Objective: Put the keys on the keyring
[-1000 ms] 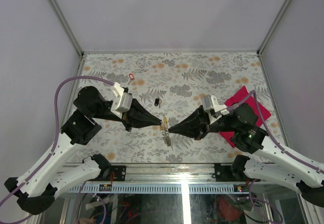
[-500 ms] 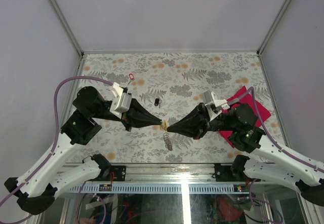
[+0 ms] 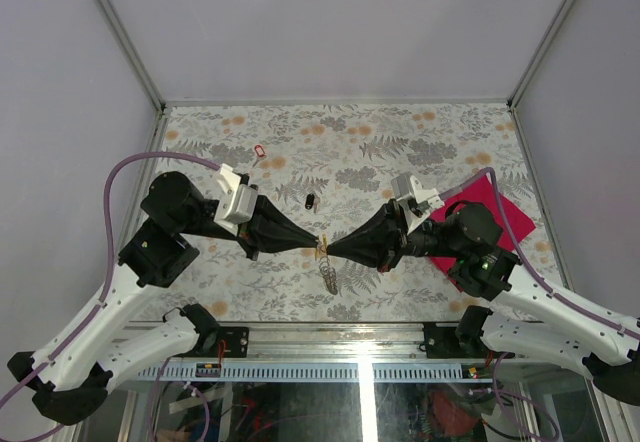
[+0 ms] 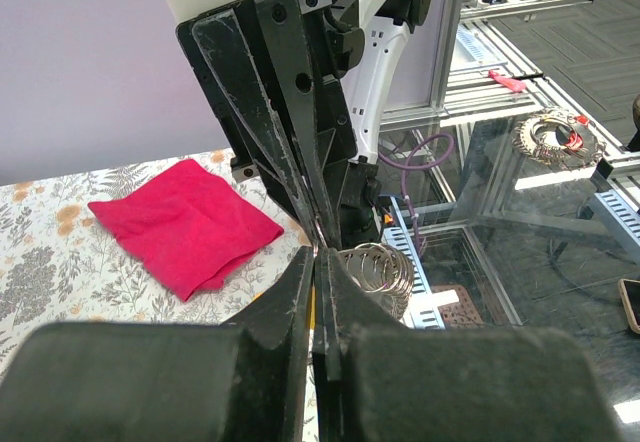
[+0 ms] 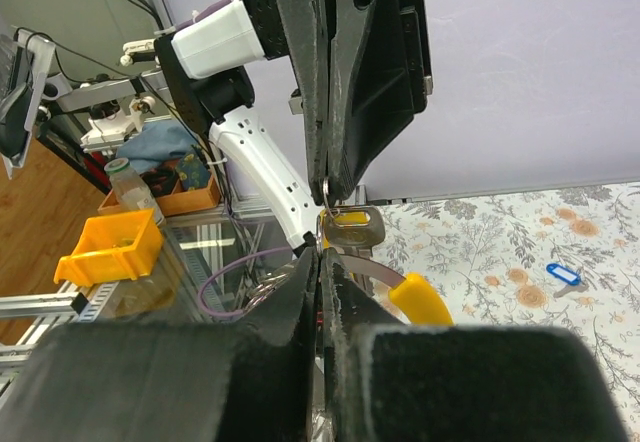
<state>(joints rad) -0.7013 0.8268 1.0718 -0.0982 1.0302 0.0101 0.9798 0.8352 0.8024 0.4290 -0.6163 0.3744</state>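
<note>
We reach in over the floral table (image 3: 400,142) with the left gripper (image 3: 314,245) from 9 o'clock and the right gripper (image 3: 333,253) from 3 o'clock. Their tips meet just 6 o'clock of the table's middle. The magenta cloth (image 3: 503,205) lies at 3 o'clock. Our left gripper is pinched tight on the keyring (image 3: 331,278), whose coils hang toward 6 o'clock. Our right gripper is clamped on the yellow key (image 5: 350,228), right against the ring. We judge that threading is in hand. Next we must work the key's hole onto the ring's split end. The black key (image 3: 310,201) and red key (image 3: 260,150) lie toward 11 o'clock.
</note>
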